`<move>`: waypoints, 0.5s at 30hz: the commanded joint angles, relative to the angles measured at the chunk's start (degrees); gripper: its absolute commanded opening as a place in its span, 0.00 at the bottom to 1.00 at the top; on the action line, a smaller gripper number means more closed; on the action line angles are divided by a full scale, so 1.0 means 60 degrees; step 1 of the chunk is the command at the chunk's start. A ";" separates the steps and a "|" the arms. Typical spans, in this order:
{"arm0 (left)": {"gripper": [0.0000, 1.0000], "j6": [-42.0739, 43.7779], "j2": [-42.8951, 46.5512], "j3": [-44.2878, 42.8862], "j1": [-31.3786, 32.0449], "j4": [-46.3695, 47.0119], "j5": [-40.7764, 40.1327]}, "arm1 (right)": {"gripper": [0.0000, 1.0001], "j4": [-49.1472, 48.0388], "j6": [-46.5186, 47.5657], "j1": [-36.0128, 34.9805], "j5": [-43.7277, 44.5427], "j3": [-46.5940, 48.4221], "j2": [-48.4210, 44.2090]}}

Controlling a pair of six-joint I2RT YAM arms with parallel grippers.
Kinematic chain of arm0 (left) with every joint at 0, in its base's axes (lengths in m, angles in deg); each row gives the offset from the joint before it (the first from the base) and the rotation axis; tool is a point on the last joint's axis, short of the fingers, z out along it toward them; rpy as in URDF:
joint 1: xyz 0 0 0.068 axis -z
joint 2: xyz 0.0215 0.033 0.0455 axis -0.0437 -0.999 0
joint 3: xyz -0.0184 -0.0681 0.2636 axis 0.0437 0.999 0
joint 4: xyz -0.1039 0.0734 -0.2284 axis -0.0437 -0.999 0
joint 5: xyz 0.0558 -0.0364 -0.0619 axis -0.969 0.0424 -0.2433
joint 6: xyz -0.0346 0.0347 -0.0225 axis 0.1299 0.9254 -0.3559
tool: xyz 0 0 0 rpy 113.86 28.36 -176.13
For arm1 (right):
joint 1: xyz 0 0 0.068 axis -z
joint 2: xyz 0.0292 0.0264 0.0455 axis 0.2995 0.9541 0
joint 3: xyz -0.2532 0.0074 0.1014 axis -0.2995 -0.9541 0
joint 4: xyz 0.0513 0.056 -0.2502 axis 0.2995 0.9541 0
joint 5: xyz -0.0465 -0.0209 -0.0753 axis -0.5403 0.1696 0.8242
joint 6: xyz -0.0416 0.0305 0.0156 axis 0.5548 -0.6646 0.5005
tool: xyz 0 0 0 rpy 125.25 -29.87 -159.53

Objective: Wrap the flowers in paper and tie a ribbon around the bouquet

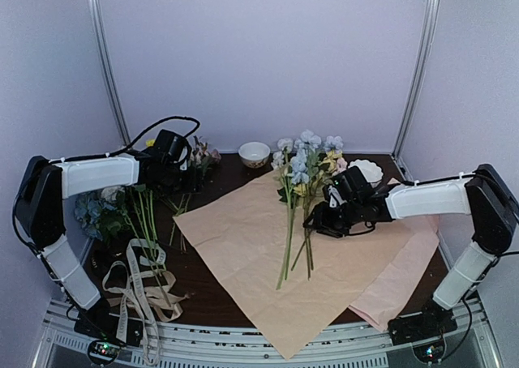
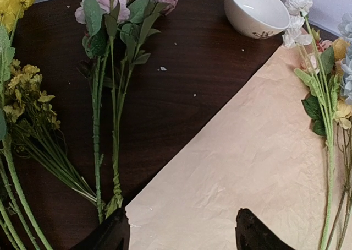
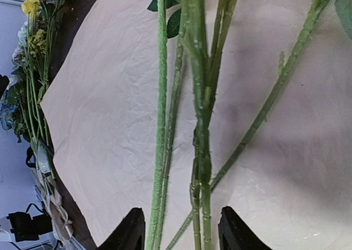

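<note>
Right gripper [image 3: 181,233] straddles flowers [image 1: 289,222] lying blooms toward the back.

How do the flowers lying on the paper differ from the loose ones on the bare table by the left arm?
The flowers on the paper are mainly pale blue and white; the flowers on the table include pink and yellow clusters. On the peach paper stems lie bunched, nearly parallel; on the dark table they sprawl in separate clumps. Both sets have green stems and lie flat.

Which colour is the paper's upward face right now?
Peach-tan, slightly crinkled. The paper shows best in the left wrist view.
</note>
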 commanded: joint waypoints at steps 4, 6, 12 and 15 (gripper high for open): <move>0.69 0.0204 0.0094 0.0065 -0.0101 -0.0015 -0.0145 | 0.49 0.3155 0.1732 -0.0510 0.3314 0.0727 -0.2321; 0.69 0.0230 0.0142 0.0080 -0.0089 -0.0044 -0.0163 | 0.45 0.3812 0.2234 -0.0877 0.4045 0.1096 -0.2659; 0.70 0.0379 0.0369 0.0130 -0.0098 -0.0126 -0.0278 | 0.34 0.4360 0.2310 -0.1139 0.3884 0.1399 -0.1986; 0.70 0.0468 0.0413 0.0082 -0.0102 -0.0194 -0.0338 | 0.31 0.4394 0.2720 -0.1368 0.3030 0.1946 -0.1256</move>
